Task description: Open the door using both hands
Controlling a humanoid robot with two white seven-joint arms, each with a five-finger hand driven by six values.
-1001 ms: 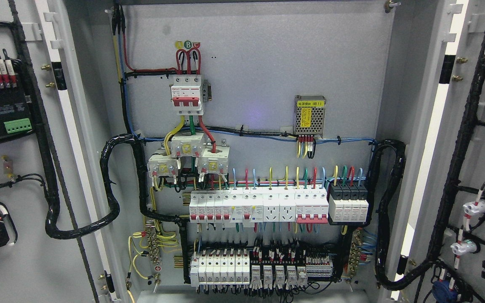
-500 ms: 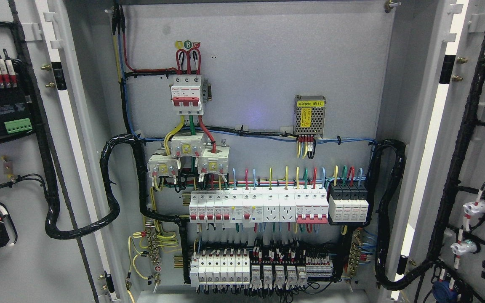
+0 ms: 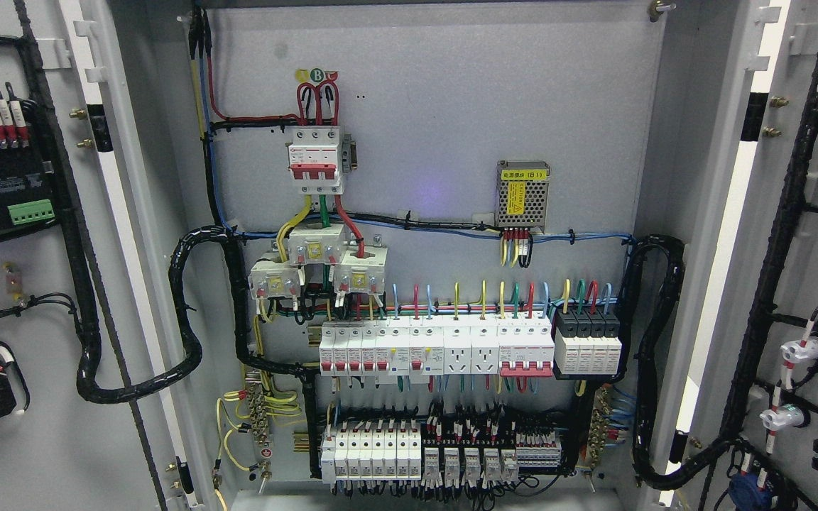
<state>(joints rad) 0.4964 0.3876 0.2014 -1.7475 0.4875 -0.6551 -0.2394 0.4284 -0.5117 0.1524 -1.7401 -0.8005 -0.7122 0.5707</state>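
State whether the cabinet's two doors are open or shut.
Open: left door and right door are swung aside, their wired inner faces showing beside the breaker panel.

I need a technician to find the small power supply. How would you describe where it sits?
Look at the grey back panel between the open doors. Right of centre, above the long breaker row, sits the power supply: the only perforated metal box, with yellow labels.

No part of the robot's body showed in the head view: no arm, robot hand, sleeve, cable or marking of its own was visible.
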